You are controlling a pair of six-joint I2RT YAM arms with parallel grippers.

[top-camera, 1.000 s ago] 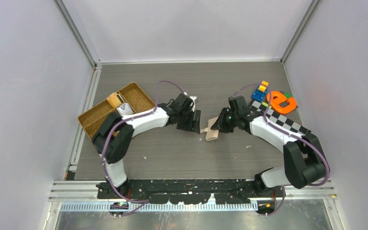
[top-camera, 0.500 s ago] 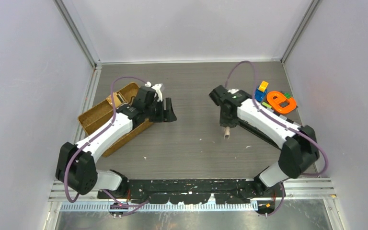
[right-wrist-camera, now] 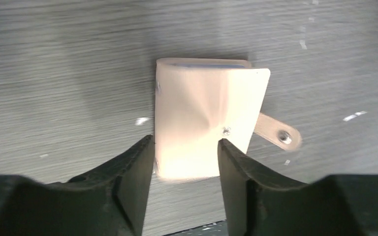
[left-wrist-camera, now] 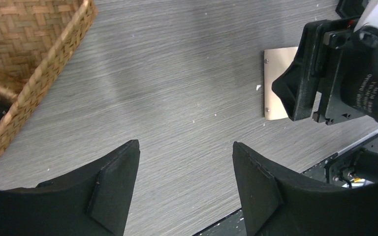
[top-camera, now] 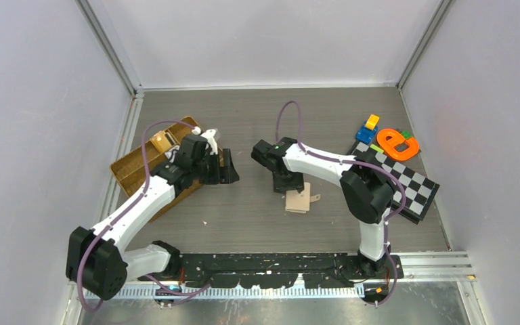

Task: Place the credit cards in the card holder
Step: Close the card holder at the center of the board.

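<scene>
The peach card holder (top-camera: 298,201) lies folded on the table near the middle, its snap tab (right-wrist-camera: 278,133) sticking out to the right. Along its far rim (right-wrist-camera: 202,63) a thin blue edge shows. Otherwise the credit cards are hidden. My right gripper (right-wrist-camera: 186,157) hangs open just over the holder's near end, one finger at its left edge, the other over its face, gripping nothing. In the top view it (top-camera: 288,181) sits just behind the holder. My left gripper (left-wrist-camera: 186,152) is open and empty over bare table, beside the tray. The holder (left-wrist-camera: 278,83) lies far off to its right.
A brown wicker tray (top-camera: 132,169) stands at the left, partly under my left arm; its corner (left-wrist-camera: 39,64) shows in the left wrist view. At the right lie a checkered board (top-camera: 413,186), an orange toy (top-camera: 398,143) and blue-yellow blocks (top-camera: 367,128).
My right gripper carried the card holder toward the table's middle, set it down flat and opened. My left gripper drew back toward the tray, jaws open.
</scene>
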